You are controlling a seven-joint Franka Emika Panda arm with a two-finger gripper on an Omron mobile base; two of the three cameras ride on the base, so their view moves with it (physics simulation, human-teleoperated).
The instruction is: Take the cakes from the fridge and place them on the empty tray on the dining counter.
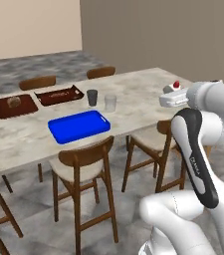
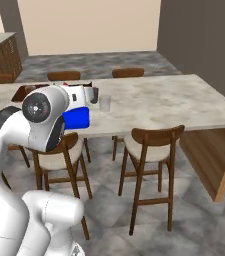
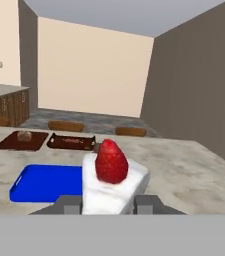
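My gripper [image 3: 108, 202] is shut on a white cake slice [image 3: 115, 186] topped with a red strawberry, and its fingertips [image 3: 69, 202] press the slice from both sides. The left base view shows the gripper [image 1: 174, 95] holding this cake [image 1: 176, 85] above the right part of the dining counter [image 1: 133, 94]. On the same counter [image 3: 184, 175], the empty blue tray [image 1: 78, 126] lies well to the left of the gripper. In the hand view the tray [image 3: 41, 182] sits below and left of the cake. The fridge is out of view.
Two dark brown trays [image 1: 15, 105] [image 1: 58, 94] lie behind the blue tray, one holding a tan lump. A dark cup [image 1: 92, 97] and a clear glass [image 1: 110, 103] stand just beyond the blue tray. Wooden chairs [image 1: 83, 164] [image 1: 156, 144] line the counter's near side.
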